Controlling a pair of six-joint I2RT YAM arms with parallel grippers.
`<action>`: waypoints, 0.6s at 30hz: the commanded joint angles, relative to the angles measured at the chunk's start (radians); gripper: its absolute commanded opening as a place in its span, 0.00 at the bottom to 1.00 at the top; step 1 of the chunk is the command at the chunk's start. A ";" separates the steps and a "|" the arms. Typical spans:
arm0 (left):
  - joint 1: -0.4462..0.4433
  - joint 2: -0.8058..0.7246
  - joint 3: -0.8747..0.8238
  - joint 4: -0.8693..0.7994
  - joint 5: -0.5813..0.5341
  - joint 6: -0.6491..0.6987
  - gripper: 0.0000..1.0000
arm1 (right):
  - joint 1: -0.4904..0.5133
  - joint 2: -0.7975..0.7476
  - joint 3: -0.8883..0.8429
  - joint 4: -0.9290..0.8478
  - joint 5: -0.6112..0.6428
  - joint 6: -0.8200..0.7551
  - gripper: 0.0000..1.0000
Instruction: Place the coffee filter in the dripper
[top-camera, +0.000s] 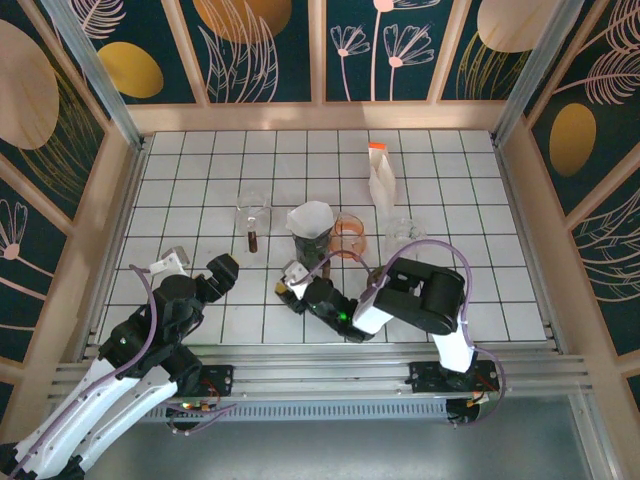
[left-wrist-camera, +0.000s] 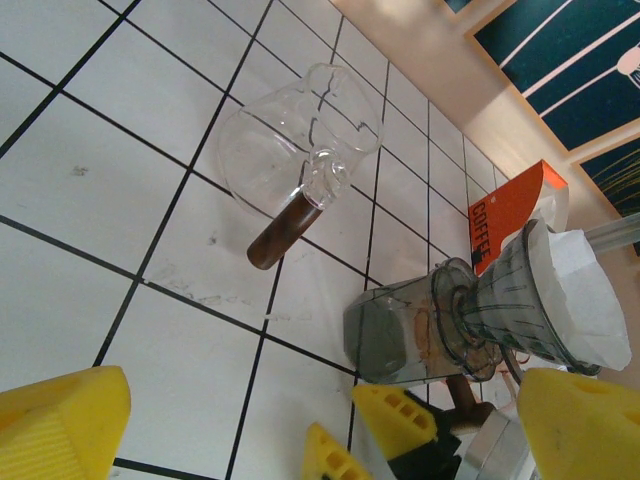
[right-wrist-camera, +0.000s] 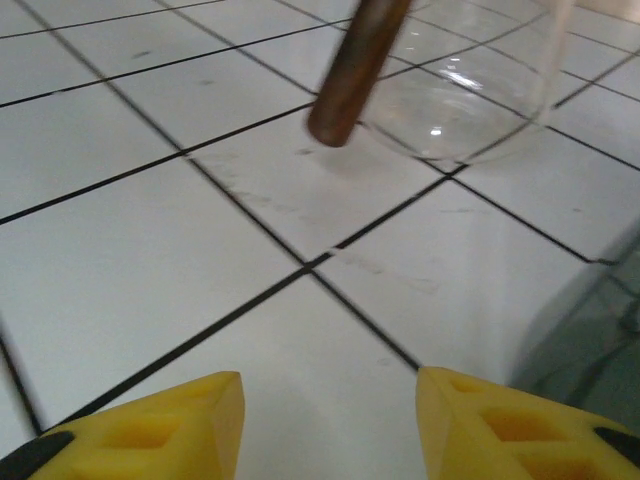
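Note:
The white coffee filter (top-camera: 311, 214) sits in the clear dripper (top-camera: 308, 235), which stands on a grey-tinted server just left of the table's centre. The left wrist view shows the filter (left-wrist-camera: 587, 290) lining the ribbed dripper (left-wrist-camera: 510, 295). My right gripper (top-camera: 293, 282) is low over the tiles just in front of the dripper. It is open (right-wrist-camera: 330, 385) with only bare tile between its yellow fingers. My left gripper (top-camera: 198, 262) stands wide open (left-wrist-camera: 325, 390) to the left, holding nothing, and the right gripper's yellow fingertips (left-wrist-camera: 398, 420) show in its view.
A glass jug with a brown wooden handle (top-camera: 253, 215) stands left of the dripper, and its handle (right-wrist-camera: 352, 70) is near in the right wrist view. An orange-tinted glass (top-camera: 349, 235), a clear cup (top-camera: 405, 231) and a coffee bag (top-camera: 381, 176) are to the right. Wooden walls surround the table.

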 joint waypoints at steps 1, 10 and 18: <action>0.007 0.008 0.012 0.007 0.000 0.021 0.99 | 0.060 -0.054 -0.031 0.003 0.035 0.009 0.51; 0.007 0.019 0.015 0.023 0.009 0.034 0.99 | 0.161 -0.351 -0.193 -0.125 0.126 0.225 0.57; 0.008 0.044 -0.031 0.101 0.091 0.094 0.97 | 0.166 -0.696 -0.241 -0.478 0.175 0.445 0.76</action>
